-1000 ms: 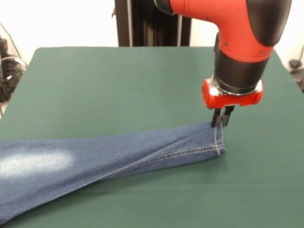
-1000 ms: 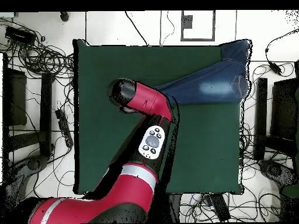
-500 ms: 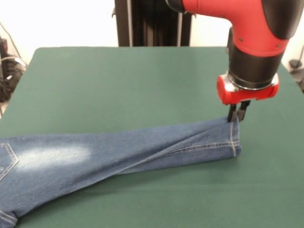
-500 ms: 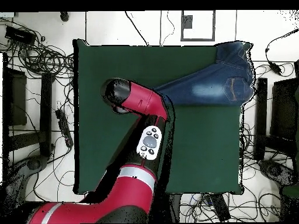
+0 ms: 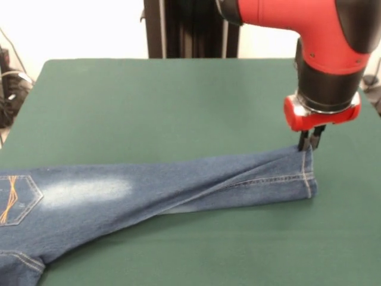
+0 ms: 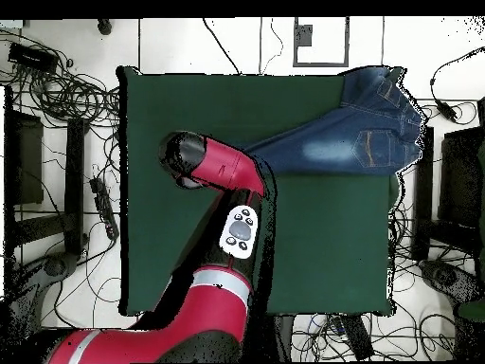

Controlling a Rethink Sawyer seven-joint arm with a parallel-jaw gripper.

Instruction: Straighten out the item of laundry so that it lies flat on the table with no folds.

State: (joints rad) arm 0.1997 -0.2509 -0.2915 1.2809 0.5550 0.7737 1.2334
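Note:
The blue denim jeans (image 5: 155, 193) lie stretched across the green table (image 5: 161, 101) in the front view, one leg out to the right and the other going off apart at the lower left, with a pale faded patch and an orange-stitched back pocket at the left. My gripper (image 5: 311, 145) is shut on the far corner of the leg hem at the right and holds it just off the cloth. In the overhead view the jeans (image 6: 355, 137) run from under my arm to the table's (image 6: 189, 256) top right corner, where the waist reaches past the edge. The gripper is hidden under the arm there.
The robot's black pedestal (image 5: 190, 28) stands at the far side of the table. Cables and equipment (image 6: 57, 104) lie on the floor around the table in the overhead view.
My gripper has moved to the right in the front view, dragging the hem with it. The whole pair of jeans slid along, bringing the back pocket into view at the left.

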